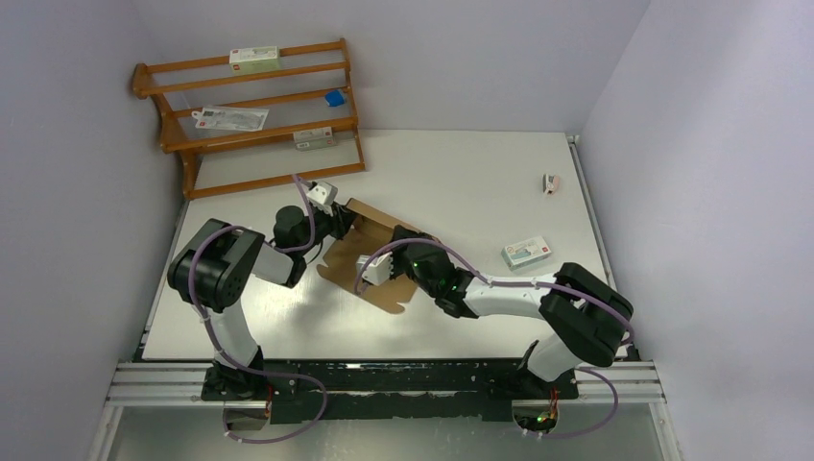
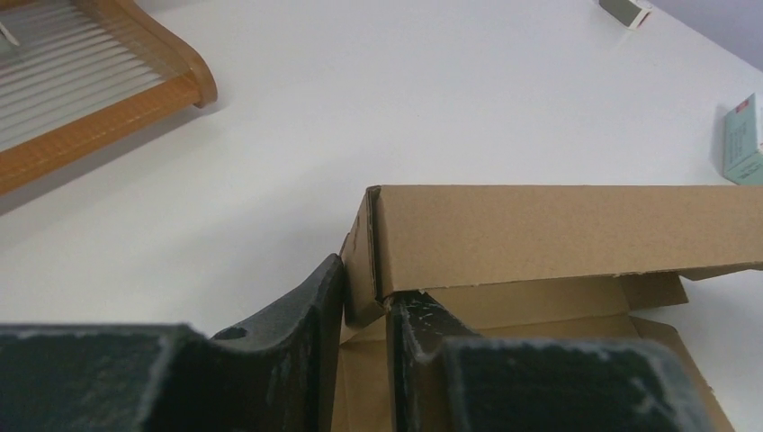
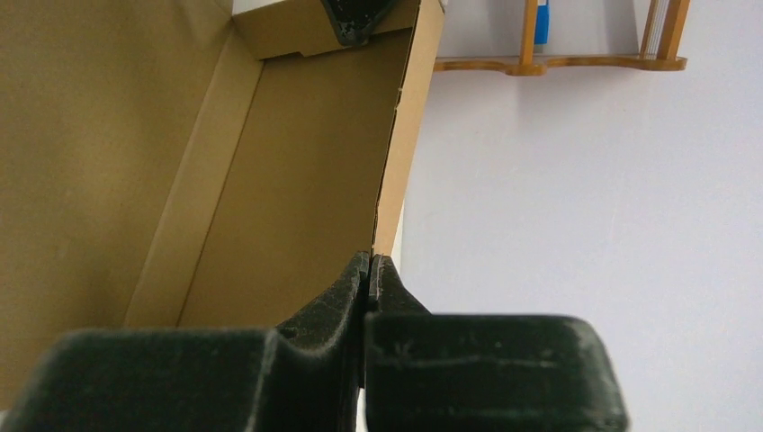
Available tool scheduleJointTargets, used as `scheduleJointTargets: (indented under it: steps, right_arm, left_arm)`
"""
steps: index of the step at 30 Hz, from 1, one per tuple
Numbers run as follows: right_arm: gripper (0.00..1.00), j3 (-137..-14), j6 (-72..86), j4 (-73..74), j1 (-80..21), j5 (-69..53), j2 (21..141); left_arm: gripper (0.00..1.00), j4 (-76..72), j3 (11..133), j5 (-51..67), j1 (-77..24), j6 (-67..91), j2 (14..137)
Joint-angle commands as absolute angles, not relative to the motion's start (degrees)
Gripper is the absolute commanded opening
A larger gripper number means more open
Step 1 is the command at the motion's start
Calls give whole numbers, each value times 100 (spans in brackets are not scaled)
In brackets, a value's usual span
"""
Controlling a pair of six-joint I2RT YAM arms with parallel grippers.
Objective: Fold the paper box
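- While left fingers (image 2: 317, 301) pinch the box (image 2: 558, 225) corner wall, mid-desk (image 2: 360, 90), hold that wall upright.
- Shut on its thin edge, right fingers (image 3: 346, 292) should nudge the side wall square without creasing it.

Bright even light, soft shadows; left hand (image 2: 366, 292) near-lens, slightly blurred

A corner of the paper box (image 2: 558, 229) stands between the fingers of our left gripper (image 2: 367, 328), and the rest of the box runs off to that gripper's right. The rack (image 2: 108, 133) lies ahead to its left, a carton (image 2: 745, 139) far right. Our right gripper (image 3: 367, 283) meets a box wall at its tips, with the box floor on its left.
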State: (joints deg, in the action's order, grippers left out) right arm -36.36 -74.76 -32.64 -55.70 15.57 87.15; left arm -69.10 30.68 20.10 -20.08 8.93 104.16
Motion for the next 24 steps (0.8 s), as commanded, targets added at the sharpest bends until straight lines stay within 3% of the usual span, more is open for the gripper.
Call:
scheduleJointTargets:
  steps: [1, 11, 24]
  right_arm:
    - [0, -3647, -7134, -2546, -5547, 983, 8700]
    - [0, -3737, -7045, -2496, -5506, 891, 8728]
    - [0, -3817, -6941, -2435, -5509, 809, 8735]
  left_arm:
    - [23, -7168, 3228, 1797, -2069, 682, 10350]
    - [12, -6970, 3070, 824, -2385, 571, 10326]
    - [18, -6257, 3309, -694, -2690, 852, 10397]
